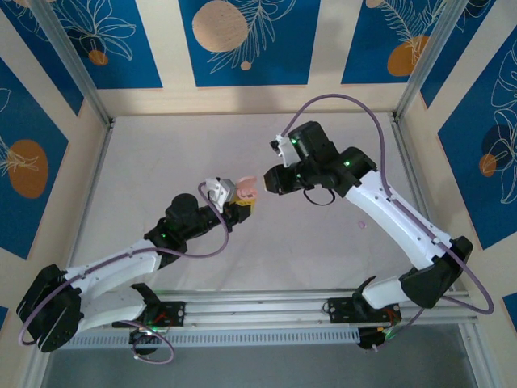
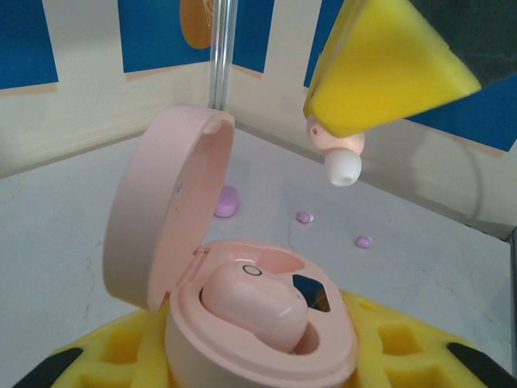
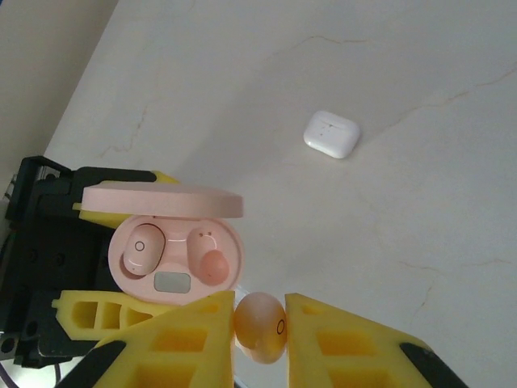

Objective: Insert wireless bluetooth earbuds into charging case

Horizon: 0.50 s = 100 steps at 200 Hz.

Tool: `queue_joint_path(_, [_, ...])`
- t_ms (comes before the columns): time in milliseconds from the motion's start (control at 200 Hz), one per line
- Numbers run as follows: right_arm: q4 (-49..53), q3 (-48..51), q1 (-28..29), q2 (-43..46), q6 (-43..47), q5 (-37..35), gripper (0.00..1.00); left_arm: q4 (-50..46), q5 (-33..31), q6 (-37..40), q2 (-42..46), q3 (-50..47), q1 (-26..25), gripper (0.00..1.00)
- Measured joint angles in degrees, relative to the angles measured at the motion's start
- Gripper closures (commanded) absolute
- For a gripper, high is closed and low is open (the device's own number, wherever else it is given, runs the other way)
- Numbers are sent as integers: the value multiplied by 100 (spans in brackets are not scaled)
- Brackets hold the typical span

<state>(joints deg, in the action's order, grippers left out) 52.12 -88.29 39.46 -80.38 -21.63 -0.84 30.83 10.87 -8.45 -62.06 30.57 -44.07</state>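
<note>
My left gripper (image 2: pixel 262 365) is shut on the pink charging case (image 2: pixel 242 360), held upright with its lid (image 2: pixel 161 218) swung open. One pale pink earbud (image 2: pixel 254 303) sits in one slot; the other slot (image 3: pixel 208 255) is bare. My right gripper (image 3: pixel 260 327) is shut on a second pink earbud (image 3: pixel 260 326), pinched between its yellow pads. That earbud (image 2: pixel 339 158) hangs just above and beyond the case, not touching it. From above, the two grippers meet over the table's middle, the case (image 1: pixel 246 190) on the left and my right gripper (image 1: pixel 262 179) beside it.
A closed white case (image 3: pixel 332 133) lies on the pale table farther off. Small pink-purple bits (image 2: pixel 229 202), (image 2: pixel 304 217), (image 2: pixel 363 241) lie scattered on the table beyond the case. Walls enclose the table on three sides.
</note>
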Motion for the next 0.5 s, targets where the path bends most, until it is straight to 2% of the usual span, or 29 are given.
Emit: queue_joint_path(500, [-68,-72,299,-210,87,-70,79,0,2,0,0,0,-9,74])
